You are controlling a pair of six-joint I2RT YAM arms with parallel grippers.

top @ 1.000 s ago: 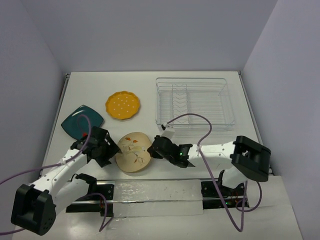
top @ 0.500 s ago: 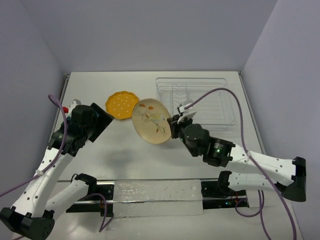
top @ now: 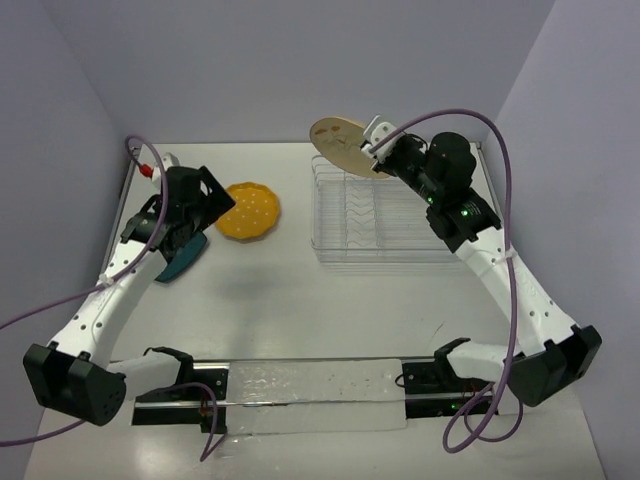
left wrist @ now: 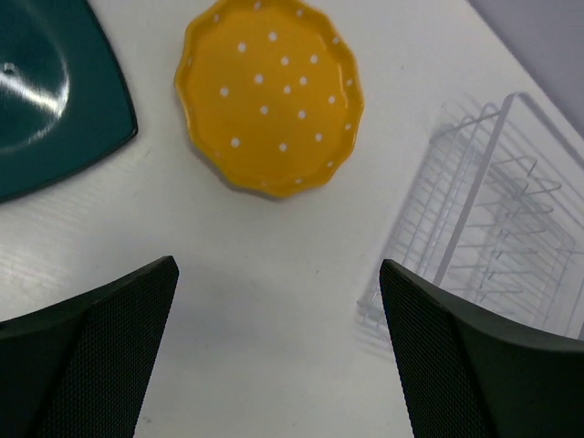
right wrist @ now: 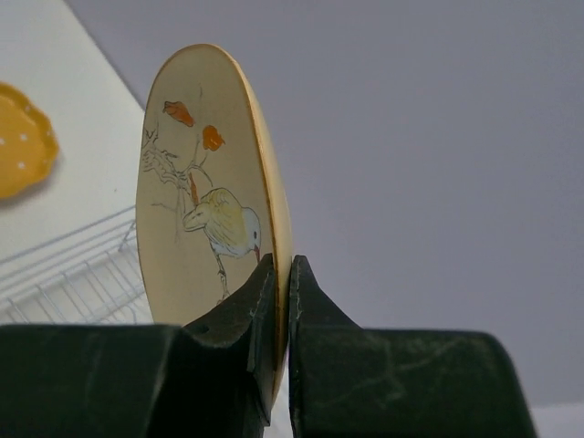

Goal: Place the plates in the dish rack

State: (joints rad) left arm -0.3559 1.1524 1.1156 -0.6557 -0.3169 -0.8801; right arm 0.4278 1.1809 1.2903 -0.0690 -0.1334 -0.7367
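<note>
Both arms extended: right pincer [right wrist: 281, 278] clamps cream plate [right wrist: 196, 182], seemingly above dish rack [top: 390, 215]; left pincer [left wrist: 278, 269] agape

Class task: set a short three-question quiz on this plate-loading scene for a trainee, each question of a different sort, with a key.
1. Fill the gap: the left tool, near the yellow dotted plate, stands ___ and holds nothing.
2. True or false: the dish rack already holds a plate.
3. Which plate does the right tool grip? A: teal plate. B: cream bird plate. C: yellow dotted plate.
Key: 1 open; 2 false; 3 B.
</note>
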